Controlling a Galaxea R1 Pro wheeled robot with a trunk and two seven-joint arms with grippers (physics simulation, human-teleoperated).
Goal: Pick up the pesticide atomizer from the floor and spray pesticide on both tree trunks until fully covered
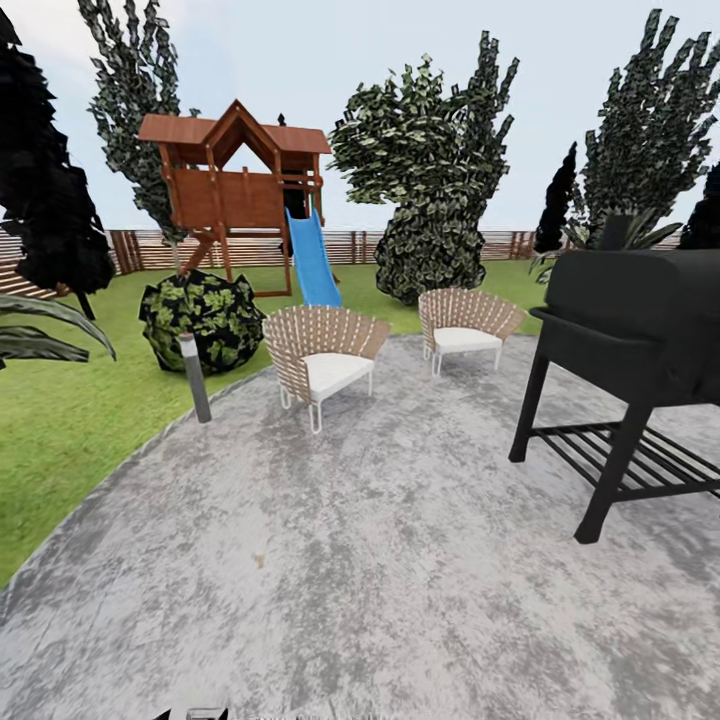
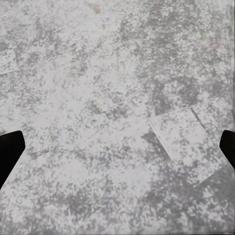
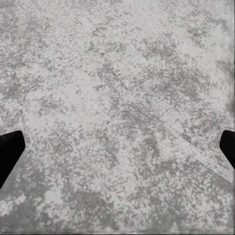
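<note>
The garden's green lawn (image 1: 60, 420) lies to the left, with the brown slat fence (image 1: 140, 250) at the back. The pesticide atomizer is out of view, and so are the thick bare tree trunks. In the left wrist view my left gripper (image 2: 117, 152) is open above mottled grey paving (image 2: 98, 98), its dark fingertips (image 2: 10, 149) wide apart at the frame edges. My right gripper (image 3: 117, 152) is open in the same way over grey paving (image 3: 122, 98), with nothing between its fingertips (image 3: 10, 149).
A grey paved patio (image 1: 380, 560) stretches ahead. Two wicker chairs (image 1: 322, 358) (image 1: 466, 325) stand mid-distance, and a black grill (image 1: 630, 360) is on the right. A short bollard light (image 1: 194, 377), a round bush (image 1: 203, 318), a wooden playhouse (image 1: 235, 185) with a blue slide (image 1: 313, 262), and leafy trees (image 1: 430, 200) are beyond.
</note>
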